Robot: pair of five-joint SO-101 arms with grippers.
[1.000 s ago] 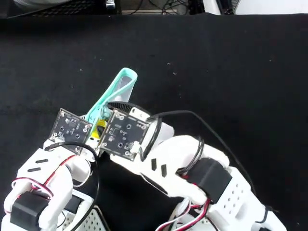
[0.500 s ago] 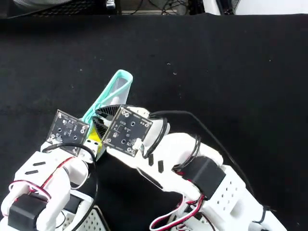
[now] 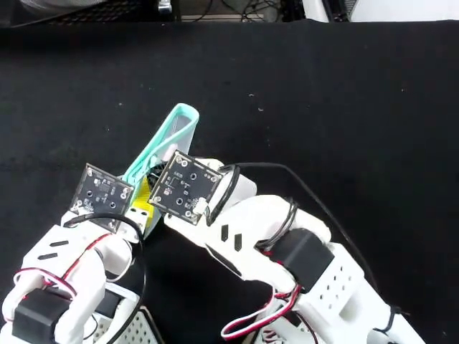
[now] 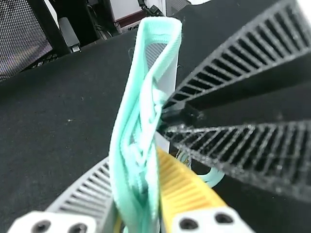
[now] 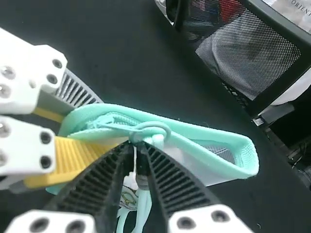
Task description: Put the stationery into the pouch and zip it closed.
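In the high view, the two wrist camera boards, the left one (image 3: 104, 195) and the right one (image 3: 185, 188), stand over the near end of the pouch (image 3: 159, 145) and hide it. A black cable (image 3: 301, 188) runs along the right arm. Behind them lies the black counter (image 3: 323, 107), and past its far edge is a dark mesh panel (image 5: 243, 48).

The pouch is mint green and is held above the counter, slanting away from the arms, with its zipper edge turned up. The left claw (image 4: 136, 167) is closed on the pouch's near end: the grey finger (image 4: 90, 191) presses one side and the yellow finger (image 4: 182, 187) presses the other. Just beyond it, the right claw (image 5: 138, 149) has its black ribbed fingers almost together, and they pinch the zipper pull (image 5: 151, 130) at the top seam. Further along, the pouch's mouth is open at the far end.

Compared with one second ago, the right wrist board is a little farther up the counter and more turned, more of the yellow finger shows, and the pouch's far end is slightly more to the left.
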